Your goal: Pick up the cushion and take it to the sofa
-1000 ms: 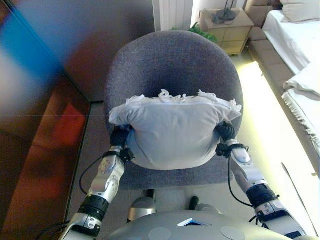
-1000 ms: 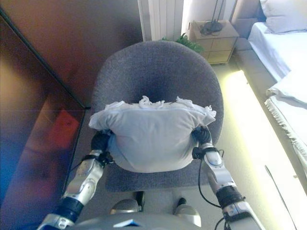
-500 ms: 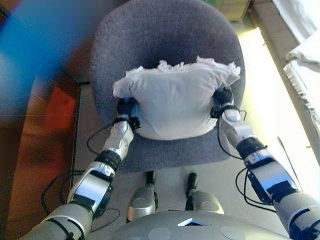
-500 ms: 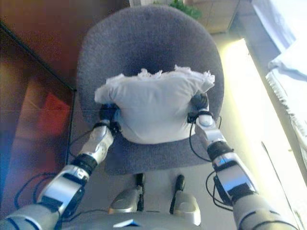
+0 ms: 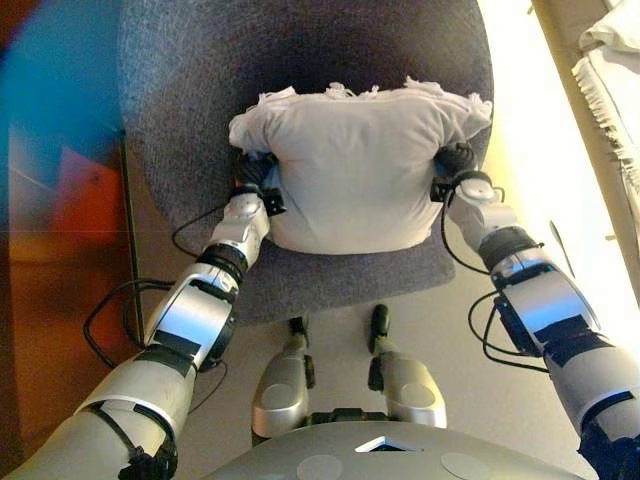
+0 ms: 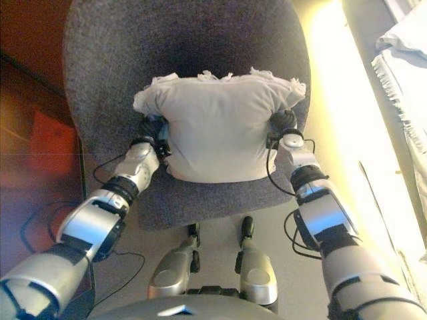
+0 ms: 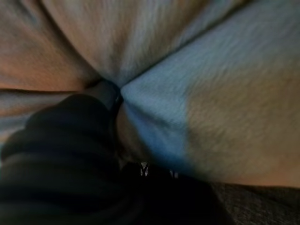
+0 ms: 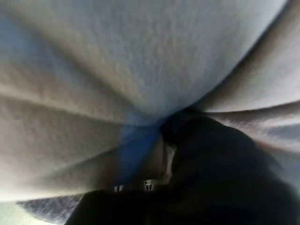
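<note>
A white cushion [image 5: 360, 165] with a frilled far edge is held between my two hands over the seat of a round grey fabric armchair [image 5: 190, 80]. My left hand [image 5: 252, 172] presses into the cushion's left side and my right hand [image 5: 455, 162] into its right side. Only the dark wrist covers show. In the left wrist view the cushion cloth [image 7: 211, 70] creases around the dark cover [image 7: 61, 154]. In the right wrist view the cloth [image 8: 117, 61] folds over the dark cover [image 8: 220, 168]. The armchair is the sofa.
A bed with a white fringed blanket [image 6: 407, 60] runs along the right edge. A bright strip of floor [image 5: 530, 120] lies between it and the armchair. A reddish-brown glossy panel [image 5: 50, 200] stands close on the left.
The whole picture has shifted, so the camera has tilted down and more of both arms shows. The cushion stays clamped between both hands over the armchair.
</note>
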